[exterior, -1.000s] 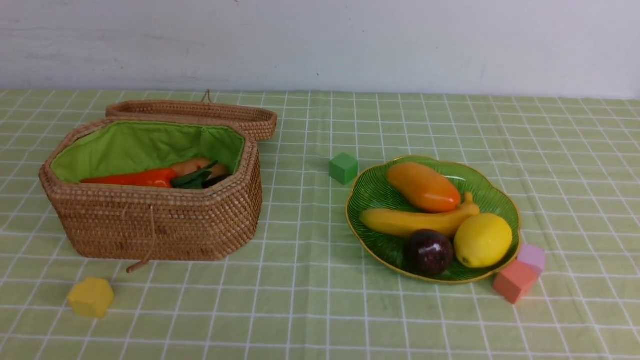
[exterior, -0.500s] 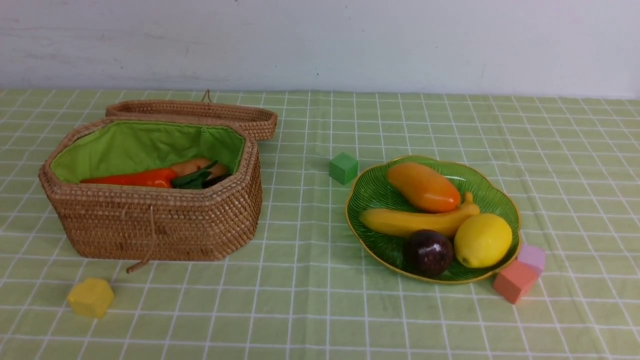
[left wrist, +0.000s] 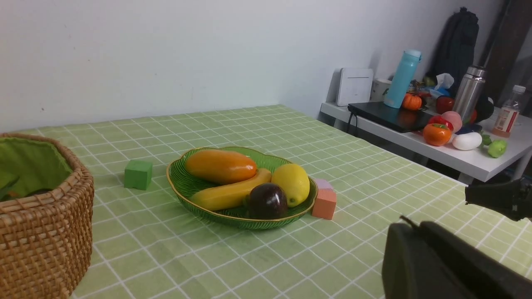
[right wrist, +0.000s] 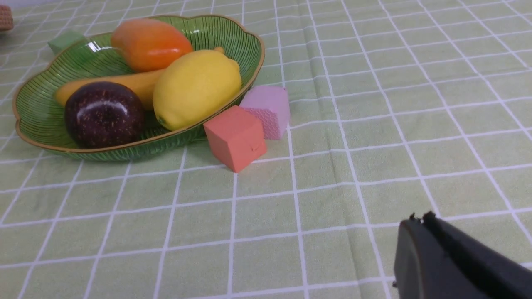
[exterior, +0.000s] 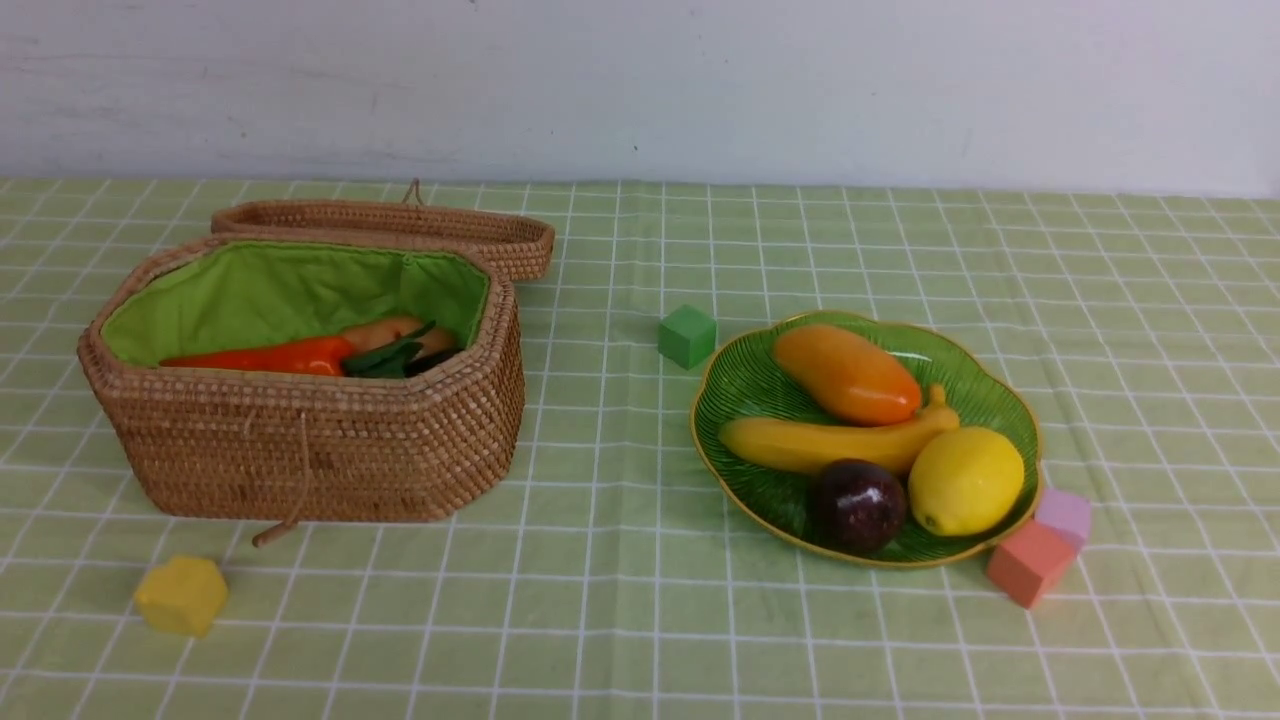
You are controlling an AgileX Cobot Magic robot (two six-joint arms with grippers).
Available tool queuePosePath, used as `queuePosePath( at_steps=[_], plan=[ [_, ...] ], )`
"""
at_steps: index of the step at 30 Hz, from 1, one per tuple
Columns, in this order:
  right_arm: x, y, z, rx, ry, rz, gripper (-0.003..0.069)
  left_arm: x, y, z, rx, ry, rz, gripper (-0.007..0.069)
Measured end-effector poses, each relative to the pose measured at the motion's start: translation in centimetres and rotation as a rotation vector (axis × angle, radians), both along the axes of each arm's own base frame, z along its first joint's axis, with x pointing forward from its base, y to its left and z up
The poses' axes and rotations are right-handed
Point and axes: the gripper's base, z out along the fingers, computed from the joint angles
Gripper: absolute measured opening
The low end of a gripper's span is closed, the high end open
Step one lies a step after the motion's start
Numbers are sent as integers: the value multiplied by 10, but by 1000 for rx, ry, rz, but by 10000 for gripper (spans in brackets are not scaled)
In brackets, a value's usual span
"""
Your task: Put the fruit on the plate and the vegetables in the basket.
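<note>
Mango (exterior: 846, 374), banana (exterior: 840, 443), lemon (exterior: 966, 481) and purple mangosteen (exterior: 857, 505) rest together on the green plate (exterior: 745, 375), a coral block (exterior: 1032, 563) just beside its rim. Inside the wicker basket (exterior: 320, 450), the carrot (exterior: 270, 355) lies in front of the potato (exterior: 385, 331), with part of the dark eggplant (exterior: 432, 362) showing. Both the left gripper (left wrist: 409, 226) and right gripper (right wrist: 422, 220) are clenched, grasping nothing.

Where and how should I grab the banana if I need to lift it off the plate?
Probably across the middle of the banana, from above, gripper closing front to back: it lies lengthwise left to right. Favour the bare left half, since the plum-like fruit and lemon crowd its right.
</note>
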Motion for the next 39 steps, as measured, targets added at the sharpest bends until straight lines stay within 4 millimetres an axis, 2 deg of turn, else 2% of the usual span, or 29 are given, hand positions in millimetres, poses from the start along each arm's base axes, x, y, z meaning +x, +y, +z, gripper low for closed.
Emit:
queuePosePath(
  at_steps=[6,12,17,22,25,30,39],
  plan=[
    [0,0,0,0,0,0,-1,1,2,3,-25,-26,38,17],
    [0,0,0,1,0,0,2,12,8,-9,41,-36,310,7],
    [0,0,0,1,-1,0,6,25,17,-36,89,19,564,-13],
    [0,0,0,1,-1,-1,11,33,24,-68,88,121,707,-13],
    [0,0,0,1,-1,-1,13,35,25,-85,72,195,729,-13],
    [0,0,0,2,-1,-1,13,32,25,-101,70,357,730,-13],
    [0,0,0,3,-1,-1,20,32,25,-102,67,375,735,-13]
  ],
)
